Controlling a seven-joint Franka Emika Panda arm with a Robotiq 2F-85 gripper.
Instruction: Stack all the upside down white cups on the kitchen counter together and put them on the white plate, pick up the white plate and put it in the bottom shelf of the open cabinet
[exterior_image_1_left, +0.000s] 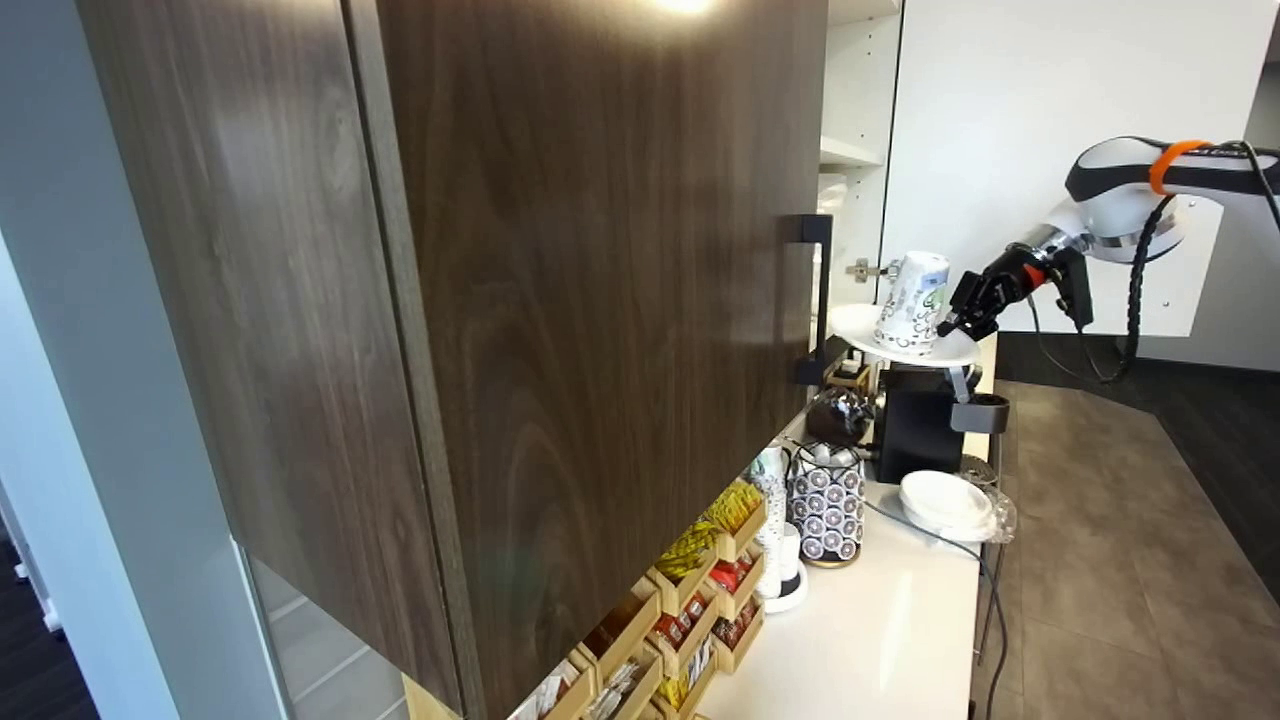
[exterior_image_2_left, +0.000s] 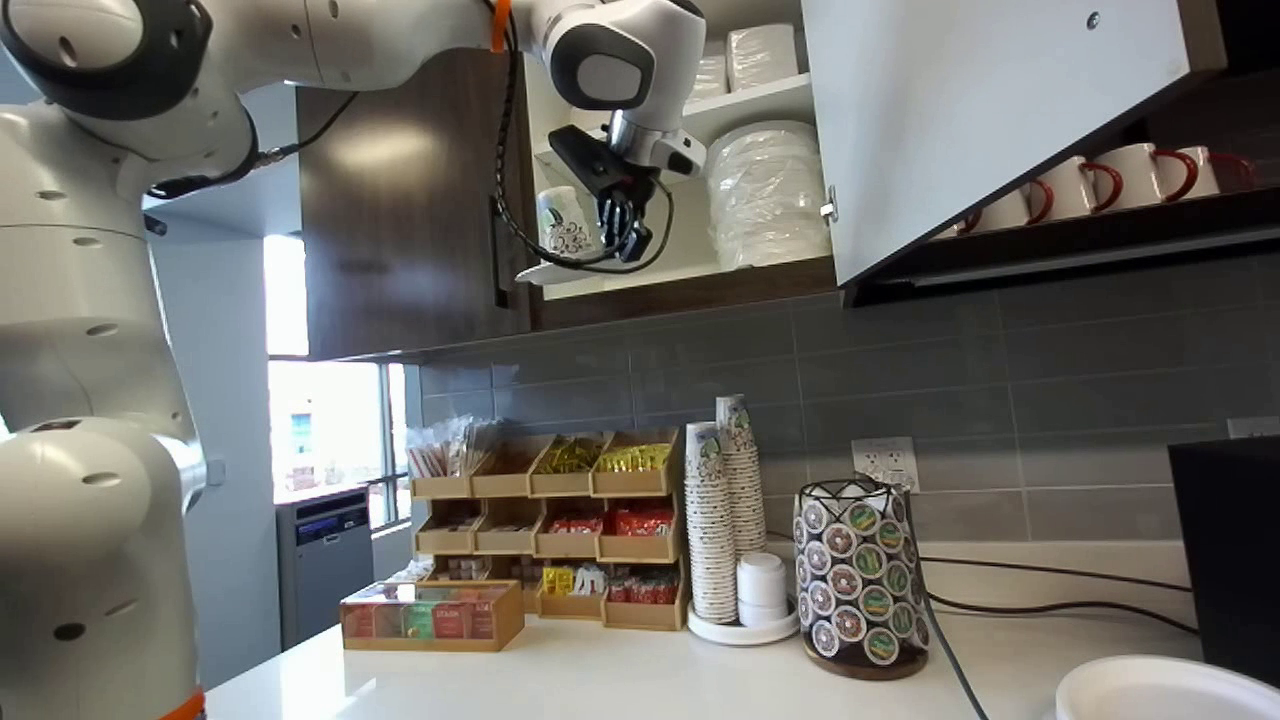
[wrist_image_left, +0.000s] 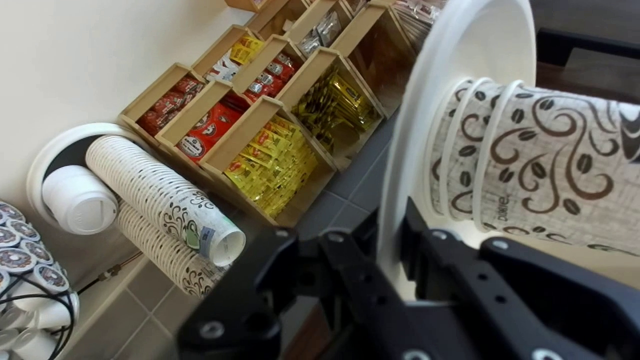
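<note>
In my wrist view I have the black jaws pinching the smooth rim of a round white plate bearing nested, upside-down, brown-swirled white paper cups.

In an exterior view I see wooden bins, several filled with colourful packets, and near them a clear-topped wooden box. A rack of coffee pods stands before a wall outlet. Red-handled mugs line a dark shelf above grey tiles.

A wrapped stack partly blocks the cabinet.
</note>
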